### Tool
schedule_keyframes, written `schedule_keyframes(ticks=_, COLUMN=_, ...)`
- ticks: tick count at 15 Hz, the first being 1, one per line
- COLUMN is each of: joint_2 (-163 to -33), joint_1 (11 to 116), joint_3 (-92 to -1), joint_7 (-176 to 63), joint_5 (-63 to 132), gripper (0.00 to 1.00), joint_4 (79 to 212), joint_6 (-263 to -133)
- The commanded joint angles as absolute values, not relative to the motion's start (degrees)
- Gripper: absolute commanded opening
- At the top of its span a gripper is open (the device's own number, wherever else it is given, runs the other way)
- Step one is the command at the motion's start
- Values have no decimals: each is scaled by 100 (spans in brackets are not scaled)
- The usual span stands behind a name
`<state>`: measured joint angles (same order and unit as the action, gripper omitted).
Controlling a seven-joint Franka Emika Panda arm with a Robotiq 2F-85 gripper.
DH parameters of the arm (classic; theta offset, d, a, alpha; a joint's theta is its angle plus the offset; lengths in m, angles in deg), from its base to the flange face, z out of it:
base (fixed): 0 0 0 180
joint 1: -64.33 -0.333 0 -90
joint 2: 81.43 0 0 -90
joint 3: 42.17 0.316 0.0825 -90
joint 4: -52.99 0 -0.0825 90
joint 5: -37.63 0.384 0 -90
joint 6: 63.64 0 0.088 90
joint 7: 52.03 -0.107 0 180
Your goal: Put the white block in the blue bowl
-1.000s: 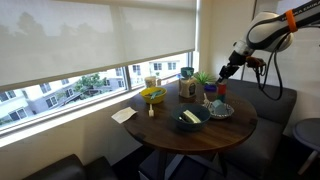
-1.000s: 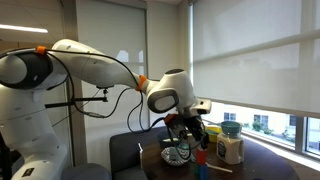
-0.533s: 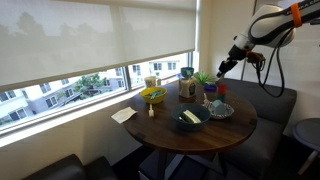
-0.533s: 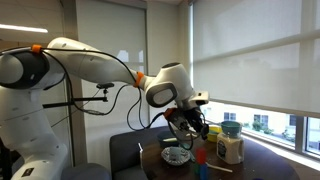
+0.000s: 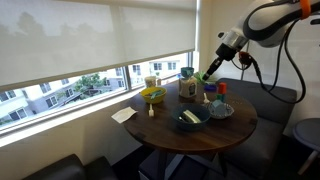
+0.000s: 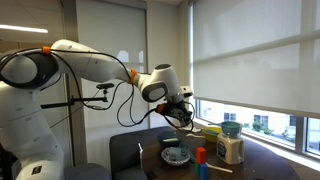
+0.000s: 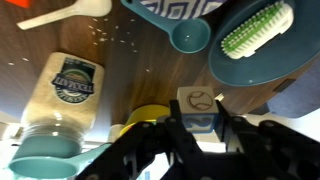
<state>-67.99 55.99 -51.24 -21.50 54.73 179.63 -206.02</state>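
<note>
I am carrying the small white block [image 7: 198,102], a cube with a dark printed mark on its face, between the two fingers of my gripper [image 7: 200,122]; the fingers are standing against its two sides with only the block's width between them, so I am judging it clamped, and it is hanging well above the round dark wooden table [image 7: 130,60]; just past the block a small teal scoop [image 7: 190,36] is lying on the wood, and beyond it, up and to the right in the wrist view, the wide, shallow, round, dark blue bowl [image 7: 245,65] is sitting, so my target is lying ahead of my fingers and off to one side, not beneath them; in an exterior view the bowl [image 5: 190,125] is resting near the front edge of the table, lower than my gripper [image 5: 207,76] and well apart from it, while I am hovering over the cluster of things by the window; a white-and-green bristled brush [image 7: 258,28] is lying in the bowl with its long axis running diagonally, leaving bare floor on the side nearer me, so I am reckoning the coming move as a carry towards that bare part before any lowering; a pale jar with a green label [image 7: 70,90] is standing well off the opposite way.
</note>
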Motion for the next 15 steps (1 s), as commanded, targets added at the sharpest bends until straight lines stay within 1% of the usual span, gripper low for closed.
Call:
schedule_keyframes(ticks=1, joint_2=-7298, joint_1=5251, joint_3=-5075, joint_7=-978, joint_5=6336, gripper=9, joint_4=17707, joint_6=-20346)
schedule_keyframes(ticks=4, joint_2=-7543, joint_1=5268, joint_3=-4902, joint_7=-80, joint_5=6739, gripper=9, joint_4=17631, joint_6=-19857)
schedule_keyframes(ticks=5, joint_2=-7641, joint_1=5323, joint_3=-4851, joint_7=202, joint_5=6823, gripper=15, joint_4=17558, joint_6=-19612)
schedule_keyframes(ticks=6, joint_2=-7709, joint_1=5382, joint_3=-4815, joint_7=482, joint_5=6891, gripper=59, joint_4=17481, joint_6=-19331)
schedule_keyframes(ticks=7, joint_2=-7730, joint_1=5441, joint_3=-4782, joint_7=726, joint_5=6934, gripper=61, joint_4=17424, joint_6=-19110)
schedule_keyframes(ticks=8, joint_2=-7707, joint_1=5520, joint_3=-4749, joint_7=857, joint_5=6916, gripper=66, joint_4=17378, joint_6=-18965)
schedule_keyframes(ticks=10, joint_2=-7560, joint_1=5652, joint_3=-4708, joint_7=1039, joint_5=6861, gripper=81, joint_4=17328, joint_6=-18775)
schedule_keyframes(ticks=12, joint_2=-7123, joint_1=5753, joint_3=-4665, joint_7=1078, joint_5=6898, gripper=95, joint_4=17505, joint_6=-19156)
schedule_keyframes(ticks=13, joint_2=-6894, joint_1=5787, joint_3=-4655, joint_7=1015, joint_5=6956, gripper=99, joint_4=17626, joint_6=-19492)
schedule_keyframes(ticks=14, joint_2=-6740, joint_1=5807, joint_3=-4669, joint_7=1018, joint_5=6961, gripper=100, joint_4=17676, joint_6=-19676)
schedule_keyframes(ticks=15, joint_2=-7195, joint_1=5786, joint_3=-4678, joint_7=932, joint_5=6784, gripper=91, joint_4=17418, joint_6=-19380)
